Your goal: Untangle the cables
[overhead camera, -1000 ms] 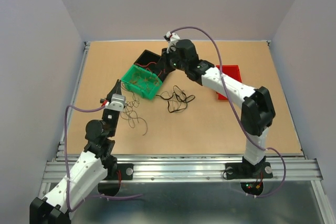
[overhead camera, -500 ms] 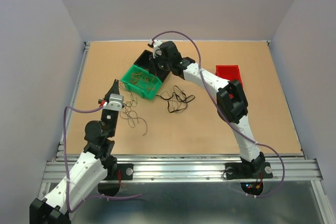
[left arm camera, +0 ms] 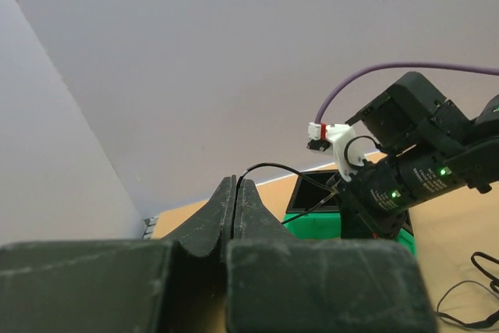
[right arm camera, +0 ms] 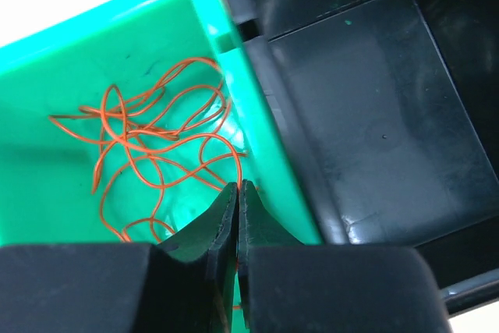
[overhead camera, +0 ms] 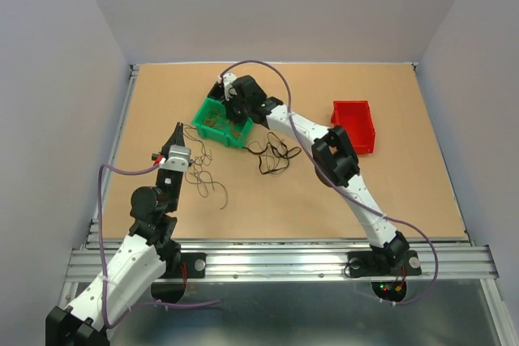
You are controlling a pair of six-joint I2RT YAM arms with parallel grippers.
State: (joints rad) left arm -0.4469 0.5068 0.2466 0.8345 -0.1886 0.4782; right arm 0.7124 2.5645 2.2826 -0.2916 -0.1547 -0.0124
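Note:
My left gripper (overhead camera: 178,129) (left arm camera: 235,181) is raised over the table's left side and shut on a thin black cable (left arm camera: 284,168). That cable arcs from its tips toward the green bin (overhead camera: 209,111) (left arm camera: 351,225). My right gripper (overhead camera: 231,116) (right arm camera: 237,186) hangs at the green bin's (right arm camera: 269,165) back wall, shut with an orange cable running into its tips. Several orange cables (right arm camera: 148,142) lie looped inside that bin. A black tangle (overhead camera: 274,155) and a thin brownish tangle (overhead camera: 204,177) lie on the table.
A black bin (right arm camera: 366,115) (left arm camera: 316,193) stands directly behind the green one, mostly hidden by my right arm in the top view. A red bin (overhead camera: 353,125) sits at the right. Thick purple arm cables (overhead camera: 268,66) loop above the bins.
My right arm has swung left from over the black bin to over the green bin. The left arm has held still with its cable.

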